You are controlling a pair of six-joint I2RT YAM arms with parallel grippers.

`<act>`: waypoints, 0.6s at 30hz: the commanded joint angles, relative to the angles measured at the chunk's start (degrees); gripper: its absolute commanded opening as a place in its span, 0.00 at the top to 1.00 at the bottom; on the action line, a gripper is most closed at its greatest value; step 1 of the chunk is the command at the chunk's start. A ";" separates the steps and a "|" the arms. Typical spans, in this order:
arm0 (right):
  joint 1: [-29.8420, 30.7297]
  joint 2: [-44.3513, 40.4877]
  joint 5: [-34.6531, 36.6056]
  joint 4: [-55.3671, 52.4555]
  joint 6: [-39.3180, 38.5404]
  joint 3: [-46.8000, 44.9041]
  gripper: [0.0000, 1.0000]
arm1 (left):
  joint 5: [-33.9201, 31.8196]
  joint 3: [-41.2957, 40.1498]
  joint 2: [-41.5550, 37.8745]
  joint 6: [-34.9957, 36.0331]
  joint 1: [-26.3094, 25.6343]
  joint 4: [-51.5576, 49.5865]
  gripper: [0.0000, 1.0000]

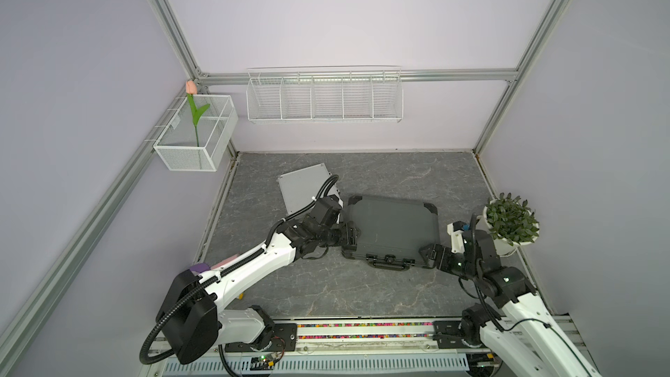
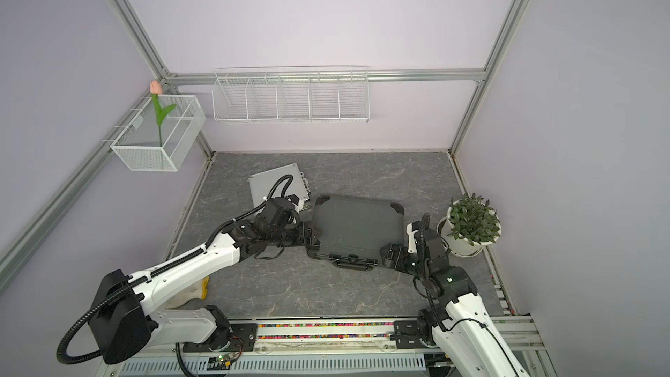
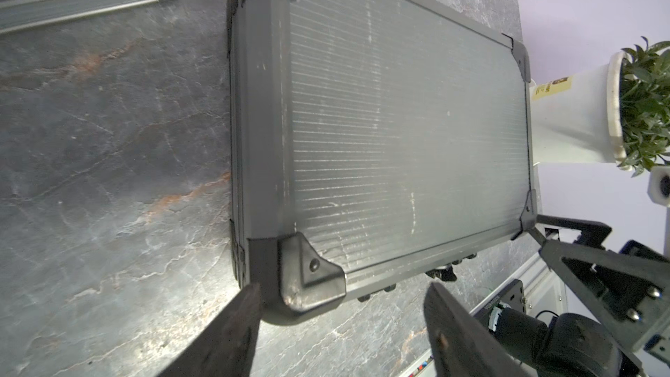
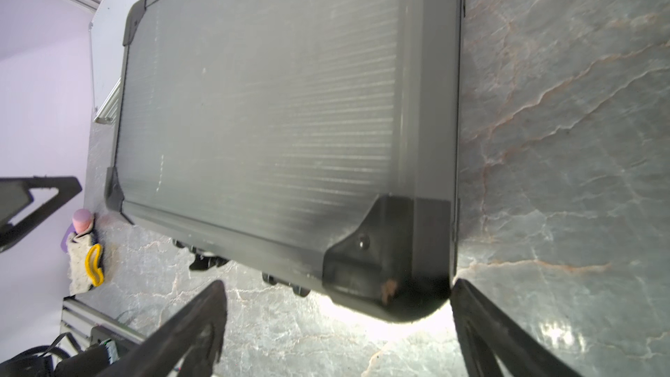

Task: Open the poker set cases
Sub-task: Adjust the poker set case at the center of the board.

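Large case [image 3: 398, 132]: lid panel dark grey, matt, finely ribbed, with pale scuffs. Its edge frame is smooth grey metal with a dull sheen.
Corner guard [image 3: 308, 281], between the left jaws: black, smooth, semi-gloss, riveted, tip rubbed pale.
Second corner guard [image 4: 377, 255], between the right jaws: same finish, with one rust-coloured chip.
Jaws: black, matt, coarse-faced.
Small case [image 1: 301, 186], beyond the left jaws: silver metal, finely ribbed texture.
Surface [image 3: 108, 146], beneath both pairs of jaws: stone-look, grey, veined pale and rust, low sheen.
Pot [image 3: 573, 121]: white, smooth, matt.
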 commanded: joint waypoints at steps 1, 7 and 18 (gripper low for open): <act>0.71 -1.63 -4.50 -2.22 2.33 -1.76 0.00 | -3.35 1.15 1.39 0.34 0.13 -2.40 0.27; 1.27 -2.14 -7.17 -1.34 3.73 -3.66 0.06 | 2.26 1.57 7.23 -0.79 0.21 1.12 0.27; 2.29 -8.59 -14.70 19.05 9.71 -18.12 0.07 | 11.44 -1.00 11.69 -8.15 -0.09 9.88 0.27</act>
